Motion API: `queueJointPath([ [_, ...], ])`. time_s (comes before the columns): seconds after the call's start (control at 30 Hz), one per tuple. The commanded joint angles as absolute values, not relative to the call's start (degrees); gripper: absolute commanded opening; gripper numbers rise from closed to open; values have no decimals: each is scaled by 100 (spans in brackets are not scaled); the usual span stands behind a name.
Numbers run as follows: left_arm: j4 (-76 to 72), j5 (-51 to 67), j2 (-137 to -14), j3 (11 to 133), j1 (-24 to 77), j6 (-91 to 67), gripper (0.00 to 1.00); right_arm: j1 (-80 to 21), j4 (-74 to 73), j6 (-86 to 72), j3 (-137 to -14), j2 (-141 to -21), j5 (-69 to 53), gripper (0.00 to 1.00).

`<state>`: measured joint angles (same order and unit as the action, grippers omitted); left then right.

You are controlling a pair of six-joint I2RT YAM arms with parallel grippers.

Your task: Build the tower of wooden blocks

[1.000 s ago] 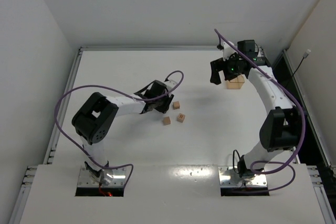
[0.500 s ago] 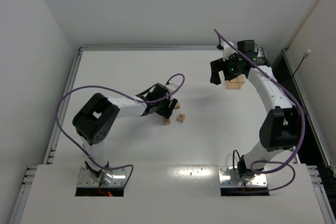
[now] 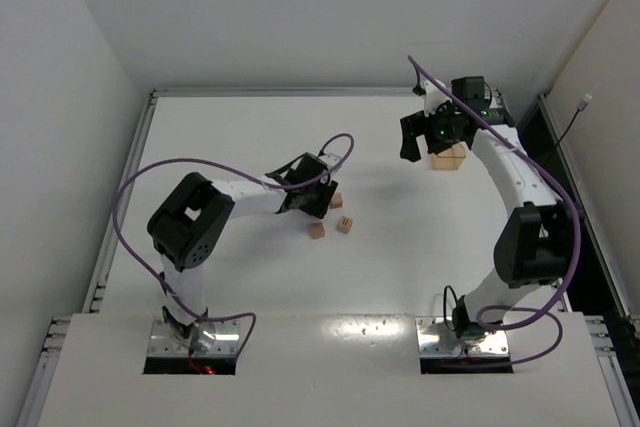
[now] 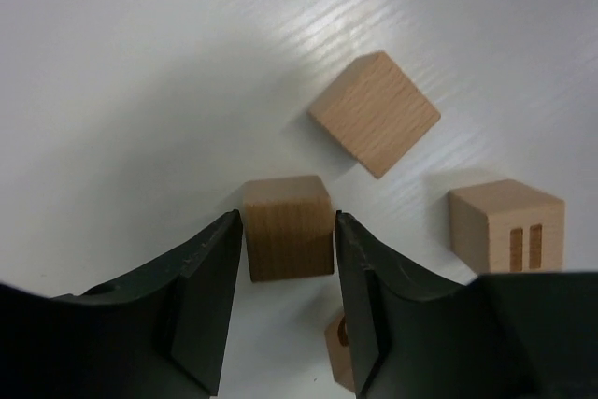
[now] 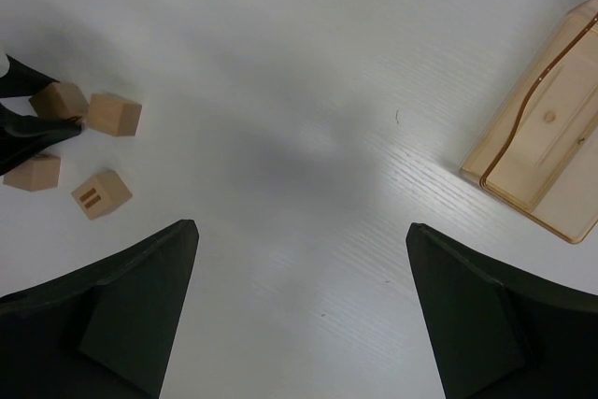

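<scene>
Pinching one cube (image 4: 288, 242), the left gripper (image 4: 286, 220) sits near the worktop (image 4: 140, 63) middle; three loose cubes (image 4: 374, 111) lie at its 1, 3 and 5 o'clock. No tower stands yet, so all stacking is left. The right gripper (image 5: 299, 229) hangs spread wide, tray (image 5: 542, 156) at its 2 o'clock.

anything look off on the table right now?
Nothing damaged or spilled. The four blocks are unstacked and sit at mixed angles. The left claw grips one squarely. The tray sits off by the open, empty right claw.
</scene>
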<state>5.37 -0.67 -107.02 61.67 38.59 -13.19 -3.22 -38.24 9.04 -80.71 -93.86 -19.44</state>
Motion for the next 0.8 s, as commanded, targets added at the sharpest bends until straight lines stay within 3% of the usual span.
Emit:
queueJointPath([
  [0.0,976,18,-11030,6434,3902,-1730,41,-352,-3779,940,-8227,-9413,-1942,91],
  [0.1,976,79,-11161,6652,3902,-1854,41,-352,-3779,940,-8227,-9413,-1942,91],
  [0.2,1116,79,-11259,6759,3955,-1995,33,-352,-3779,940,-8227,-9413,-1942,91],
  [0.3,1178,0,-11391,6812,3955,-2074,17,-352,-3779,993,-8227,-9413,-1890,91],
  [0.37,1230,-53,-11443,6864,3955,-2232,0,-352,-3779,993,-8227,-9413,-1837,91],
  [0.77,1749,-1098,-11443,6917,3955,-3462,0,-352,-3884,993,-8279,-9465,-1837,91],
])
